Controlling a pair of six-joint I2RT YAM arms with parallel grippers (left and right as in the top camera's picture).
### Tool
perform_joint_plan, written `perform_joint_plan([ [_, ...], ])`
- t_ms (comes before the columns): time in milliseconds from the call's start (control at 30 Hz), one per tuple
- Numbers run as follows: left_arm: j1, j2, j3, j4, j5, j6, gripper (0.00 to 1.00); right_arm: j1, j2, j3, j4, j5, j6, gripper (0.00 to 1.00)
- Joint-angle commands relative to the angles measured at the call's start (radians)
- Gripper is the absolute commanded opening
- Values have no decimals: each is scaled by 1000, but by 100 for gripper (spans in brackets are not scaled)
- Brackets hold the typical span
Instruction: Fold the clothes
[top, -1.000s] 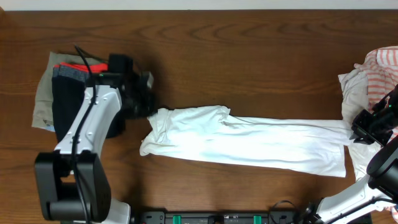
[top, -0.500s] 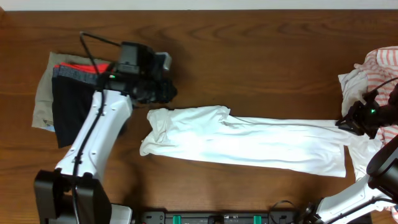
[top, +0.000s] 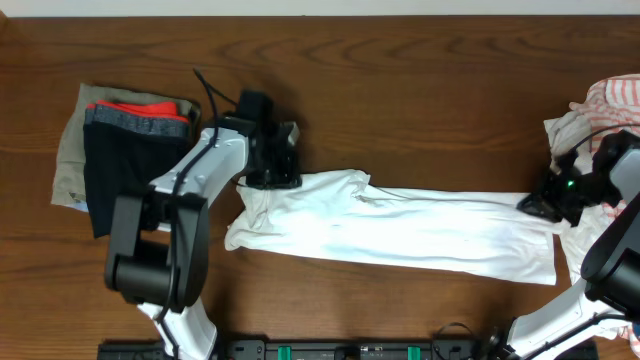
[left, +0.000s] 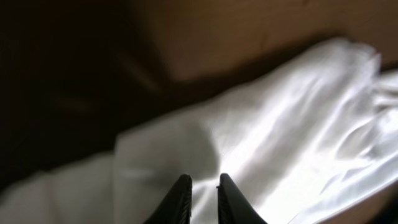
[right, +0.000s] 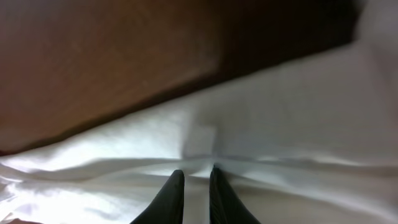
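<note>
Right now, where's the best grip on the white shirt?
The two far-edge corners of the white shirt, one per end, each pinched from above. It lies flat as a long strip across the table, so lifting one end alone would probably drag it.

Plain white shirt (top: 420, 232), orange-striped white garment (top: 618, 102), brown wood-grain table (top: 400, 80).

Clad in white shells with black joints on both the left arm (top: 195, 170) and the right arm (top: 612, 235). Strung with a thin black cable (top: 208, 90) at left. Tipped, at the left gripper (left: 204, 178), with slim black tapered fingers (left: 180, 200).
</note>
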Motion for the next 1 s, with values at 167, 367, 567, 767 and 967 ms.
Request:
perform_joint_plan([
  [167, 5, 42, -9, -97, -20, -8, 21, 9, -14, -95, 50, 9, 53, 14],
  [367, 8, 42, -9, -102, -95, -9, 24, 9, -14, -95, 102, 10, 72, 14],
  [567, 13, 42, -9, 31, -95, -11, 27, 13, -14, -95, 137, 10, 95, 14],
  [767, 16, 42, -9, 92, -94, -49, 28, 57, -14, -95, 151, 11, 96, 13],
  [967, 16, 42, -9, 61, -87, -54, 28, 101, -14, -95, 174, 11, 97, 13],
])
